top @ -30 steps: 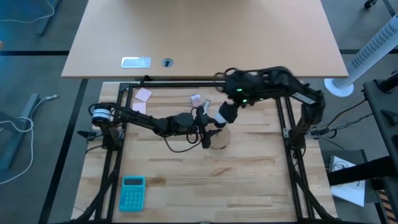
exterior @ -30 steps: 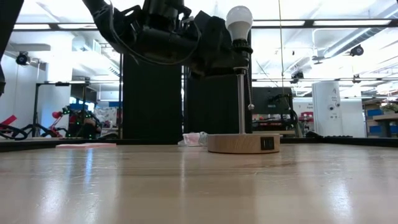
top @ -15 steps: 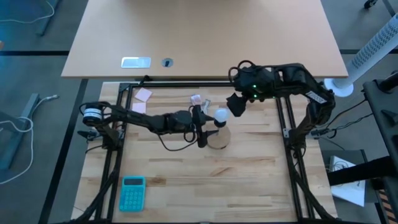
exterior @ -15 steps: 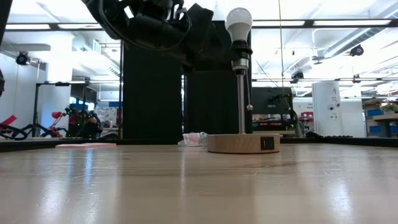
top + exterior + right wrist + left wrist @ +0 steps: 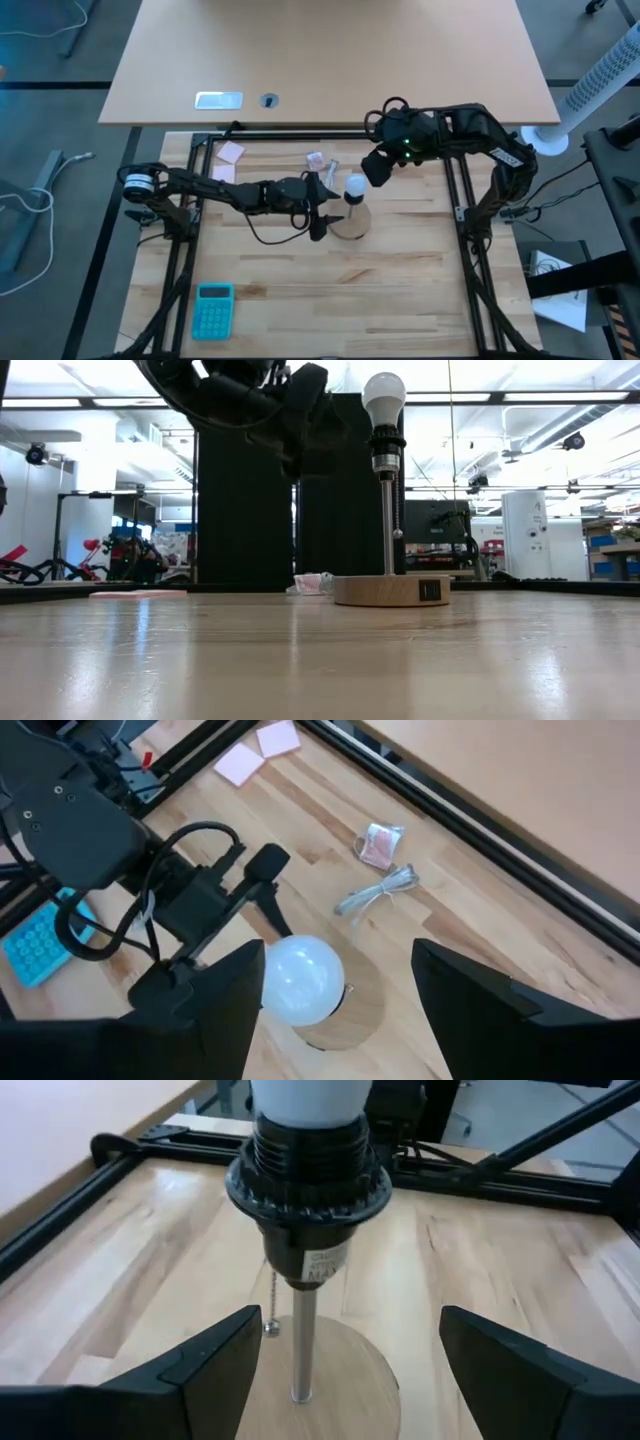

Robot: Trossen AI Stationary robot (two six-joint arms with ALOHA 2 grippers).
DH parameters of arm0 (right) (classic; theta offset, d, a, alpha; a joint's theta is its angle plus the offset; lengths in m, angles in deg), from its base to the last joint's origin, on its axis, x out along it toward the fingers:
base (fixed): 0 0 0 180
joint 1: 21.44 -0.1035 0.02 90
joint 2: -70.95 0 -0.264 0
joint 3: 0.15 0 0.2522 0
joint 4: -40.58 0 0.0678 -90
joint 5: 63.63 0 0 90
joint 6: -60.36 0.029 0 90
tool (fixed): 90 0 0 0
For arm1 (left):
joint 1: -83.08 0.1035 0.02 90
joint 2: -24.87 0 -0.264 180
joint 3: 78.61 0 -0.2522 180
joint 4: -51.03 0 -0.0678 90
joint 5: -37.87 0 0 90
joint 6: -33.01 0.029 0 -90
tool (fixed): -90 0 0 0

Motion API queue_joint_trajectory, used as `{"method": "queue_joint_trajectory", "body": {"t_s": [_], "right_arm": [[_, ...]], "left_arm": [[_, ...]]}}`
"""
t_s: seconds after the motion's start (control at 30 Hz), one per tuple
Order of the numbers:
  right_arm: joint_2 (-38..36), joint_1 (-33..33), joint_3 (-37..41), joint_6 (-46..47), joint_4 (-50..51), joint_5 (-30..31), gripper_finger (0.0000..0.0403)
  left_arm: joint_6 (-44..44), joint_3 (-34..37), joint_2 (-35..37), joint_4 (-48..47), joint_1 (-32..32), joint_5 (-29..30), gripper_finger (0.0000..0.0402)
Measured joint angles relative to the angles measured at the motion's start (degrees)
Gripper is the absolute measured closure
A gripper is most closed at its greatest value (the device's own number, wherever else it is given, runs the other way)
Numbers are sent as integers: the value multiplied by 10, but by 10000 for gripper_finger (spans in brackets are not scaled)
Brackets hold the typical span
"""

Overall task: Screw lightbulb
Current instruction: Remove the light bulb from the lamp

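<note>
High view, left gripper [image 5: 322, 205]: its fingers are spread wide and hold nothing; it sits just beside the lamp, and its long arm lies low across the table from the left.
High view, right gripper [image 5: 377, 166]: it hangs up high, just beside the lightbulb [image 5: 355, 185] and not touching it; I cannot tell here how wide it is open. Its arm bends in from the right side.
High view, lightbulb: one white bulb, right over the round wooden base [image 5: 350, 222].
High view, other things: one blue calculator [image 5: 212, 308] near the front edge, two pink notes [image 5: 228, 160] at the back left, one crumpled wrapper [image 5: 317, 160] near the back.
Low view, lightbulb [image 5: 384, 393]: it stands upright in the black socket [image 5: 385, 444] on top of a thin metal pole [image 5: 387, 525], high over the wooden base [image 5: 392, 590].
Low view, arms: a dark arm part hangs beside the bulb, not touching it.
Left wrist view, left gripper [image 5: 352, 1365]: two dark fingers [image 5: 208, 1361] stand far apart, one on each side of the pole [image 5: 299, 1345], touching nothing; the socket [image 5: 308, 1187] is just above them.
Right wrist view, right gripper [image 5: 340, 998]: two dark fingers [image 5: 478, 1005] are wide apart and empty; the bulb [image 5: 297, 979] shows between them, lower down.
Right wrist view, other things: one wrapper [image 5: 380, 842], one coiled cord [image 5: 378, 888] beside it, two pink notes [image 5: 260, 750].
</note>
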Motion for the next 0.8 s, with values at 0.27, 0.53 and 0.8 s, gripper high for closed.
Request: {"method": "queue_joint_trajectory", "body": {"t_s": [0.27, 0.53, 0.8], "right_arm": [[8, 6, 0, -206, -18, 0, 178], [-2, 17, 0, -219, -8, -15, 150], [-6, 17, 0, -130, -1, -30, 89]], "left_arm": [[-2, 0, 0, 4, 0, 0, 104], [-27, 0, 0, 0, 0, 0, 104], [-63, 0, 0, 1, 0, 5, 104]]}}
